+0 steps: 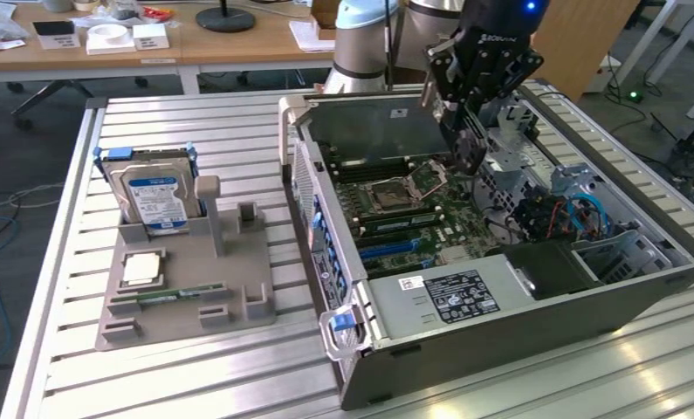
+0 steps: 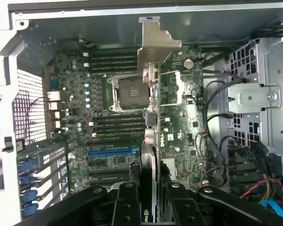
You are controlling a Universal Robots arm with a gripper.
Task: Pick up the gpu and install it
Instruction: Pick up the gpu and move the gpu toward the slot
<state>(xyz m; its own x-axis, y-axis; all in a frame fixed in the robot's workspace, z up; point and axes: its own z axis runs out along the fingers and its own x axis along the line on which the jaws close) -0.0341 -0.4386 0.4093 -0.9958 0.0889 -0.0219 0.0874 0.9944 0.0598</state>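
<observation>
Exterior view: the claw, partly closed on the gpu, holds it on edge over the open computer case on the bench.
Wrist view: the gpu sits edge-on in the claw, above the motherboard.

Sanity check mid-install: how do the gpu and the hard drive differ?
The gpu hangs in the gripper over the open case; the hard drive sits in the grey holder outside it. The gpu is dark, the hard drive silver with a blue-white label. Both stand on edge.
</observation>
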